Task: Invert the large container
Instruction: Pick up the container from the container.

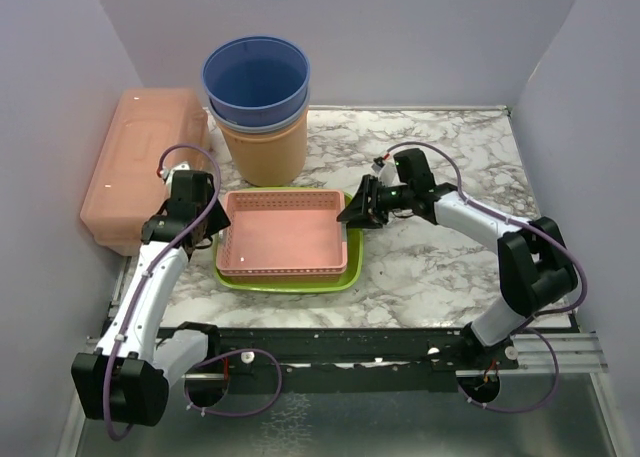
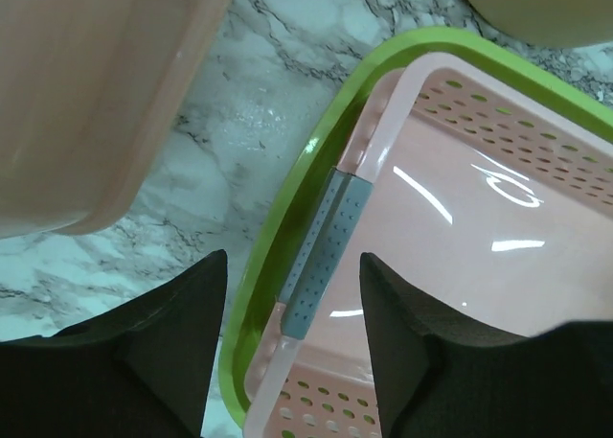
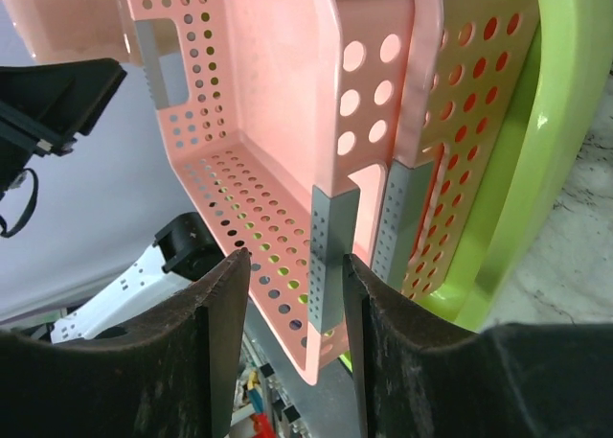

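Note:
A pink perforated basket [image 1: 282, 232] sits nested in a second pink basket [image 3: 460, 170], both inside a green tray [image 1: 290, 282] at the table's middle. My left gripper [image 1: 207, 220] is open at the basket's left end; in the left wrist view [image 2: 292, 304] its jaws straddle the grey handle strip [image 2: 321, 256] on the rim without touching it. My right gripper [image 1: 352, 212] is open at the right end; in the right wrist view [image 3: 297, 304] the inner basket's grey handle strip [image 3: 332, 256] stands between the jaws, with a gap on the left side only.
A large pink lidded storage box [image 1: 140, 162] lies along the left wall, close to my left arm. A blue bucket [image 1: 257, 77] is stacked in a tan bucket [image 1: 265, 147] behind the tray. Walls close in the back and both sides.

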`<state>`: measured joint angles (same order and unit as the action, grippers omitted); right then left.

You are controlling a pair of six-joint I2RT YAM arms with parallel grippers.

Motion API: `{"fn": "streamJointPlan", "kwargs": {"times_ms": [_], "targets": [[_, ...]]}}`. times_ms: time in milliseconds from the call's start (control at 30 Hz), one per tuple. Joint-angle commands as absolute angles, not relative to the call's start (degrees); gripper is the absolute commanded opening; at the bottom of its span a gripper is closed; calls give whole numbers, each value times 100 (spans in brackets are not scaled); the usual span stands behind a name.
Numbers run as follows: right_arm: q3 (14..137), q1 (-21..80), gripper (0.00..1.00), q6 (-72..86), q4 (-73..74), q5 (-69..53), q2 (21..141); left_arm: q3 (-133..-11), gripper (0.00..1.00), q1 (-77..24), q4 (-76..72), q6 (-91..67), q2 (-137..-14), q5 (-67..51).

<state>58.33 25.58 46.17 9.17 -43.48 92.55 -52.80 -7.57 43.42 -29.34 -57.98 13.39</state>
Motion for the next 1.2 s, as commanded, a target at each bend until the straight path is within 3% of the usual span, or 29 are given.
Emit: {"fn": "streamJointPlan", "kwargs": {"times_ms": [0,167,400,533,567,633,933,1167], "targets": [[5942,2640,47,4965,530,-4489,9474,-4946,59,-662,3945,-2891,-5935,668],[5870,2670,47,4990,495,-4471,9562,-4660,58,-663,3677,-2815,-5836,165],[5914,2681,45,4768,430,-4589,9602,-4413,48,-666,3463,-2765,-5828,-301],[6034,2687,40,4728,299,-4659,9738,-4366,45,-667,3363,-2772,-5823,-400],[6030,2705,33,4773,193,-4674,9758,-4309,45,-667,3323,-2776,-5785,-404],[5947,2780,30,4893,-125,-4651,9737,-4070,39,-668,3122,-2800,-5610,-481],[6296,3312,32,4580,375,-4023,9581,-3523,32,-667,2498,-2803,-4743,-629],[5624,3322,33,5396,-1035,-4128,9503,-3510,30,-672,2496,-2798,-4737,-539]]}}
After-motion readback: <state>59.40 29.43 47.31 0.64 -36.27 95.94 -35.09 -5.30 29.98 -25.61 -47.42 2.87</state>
